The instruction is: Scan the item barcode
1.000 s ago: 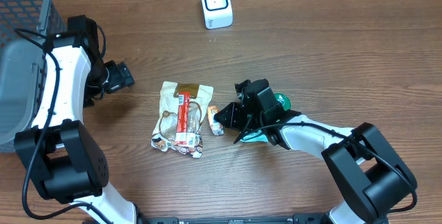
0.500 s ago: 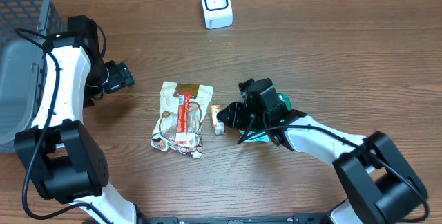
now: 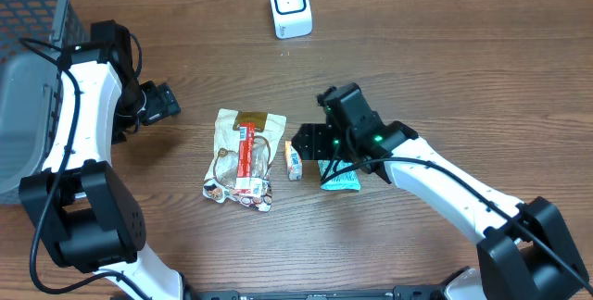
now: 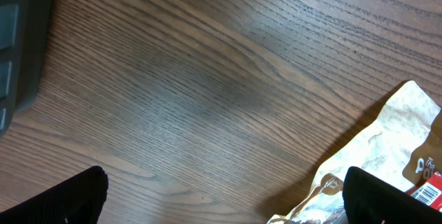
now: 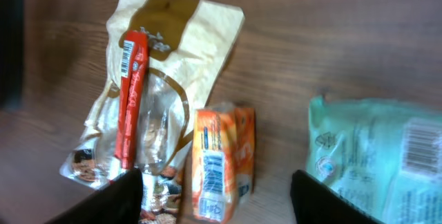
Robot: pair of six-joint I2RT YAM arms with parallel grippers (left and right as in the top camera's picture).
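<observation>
Orange pack (image 5: 222, 158) lies loose between the wide-spread fingers (image 5: 124, 196) of the right claw (image 5: 219, 198).

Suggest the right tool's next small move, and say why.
Probably lower the right tool straight down and close on the orange packet. Its jaws stand open either side of that packet, which lies flat on the table between the cream bag and the teal packet. Nothing is held yet, and the scanner sits across the table.
</observation>
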